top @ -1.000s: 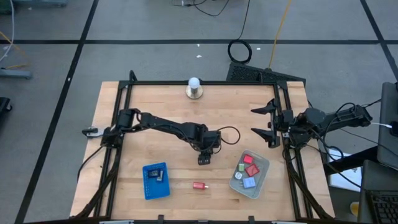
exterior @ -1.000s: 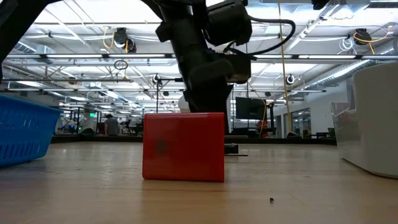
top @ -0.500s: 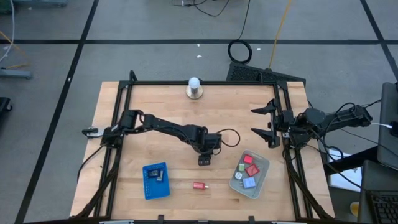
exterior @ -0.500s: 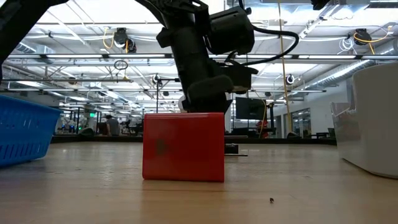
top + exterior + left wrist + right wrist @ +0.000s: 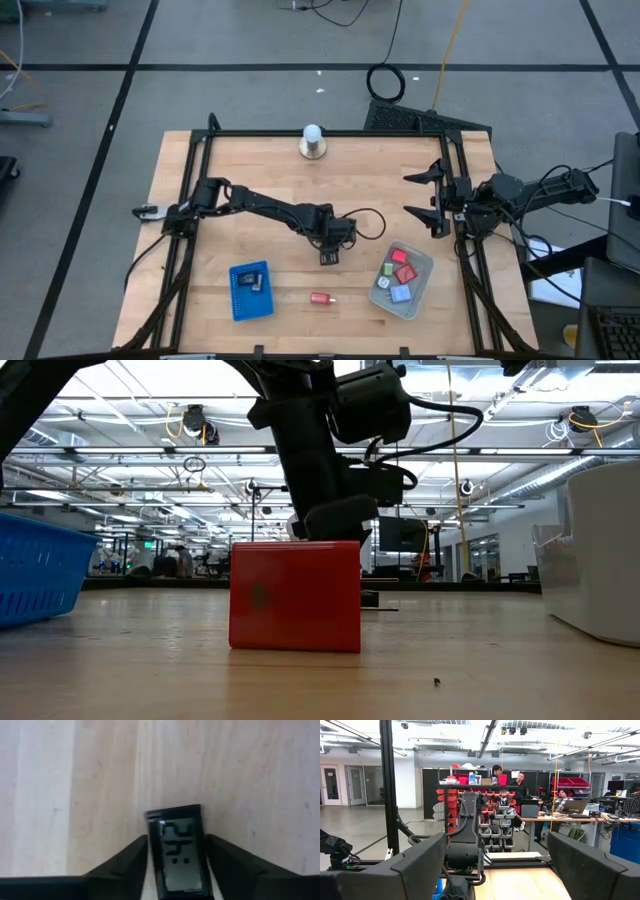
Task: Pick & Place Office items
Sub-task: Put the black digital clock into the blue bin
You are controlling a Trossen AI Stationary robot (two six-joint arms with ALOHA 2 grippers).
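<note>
My left gripper reaches out to the table's middle, and its fingers stand on either side of a black rectangle with a pale label. A red block lies flat on the wood nearer the near edge; in the low view this red block hides the left fingertips. Red, pink and blue pieces lie in the clear bin. A dark piece lies in the blue tray. My right gripper waits open at the table's right edge. My left gripper has the black rectangle pinched between its two fingers by the long sides, the fingers lying along it and coming from above, pointing down. I cannot tell whether the rectangle rests on the wood or hangs just above it.
A white ball on a round metal base stands near the far edge. The blue tray sits at the near left, the clear bin at the near right. A black frame runs along the table's sides. Bare wood lies between ball and gripper.
The left arm's wrist has tipped a little above the black rectangle, while its gripper has stayed over the same spot. The red block and the right arm have kept still.
</note>
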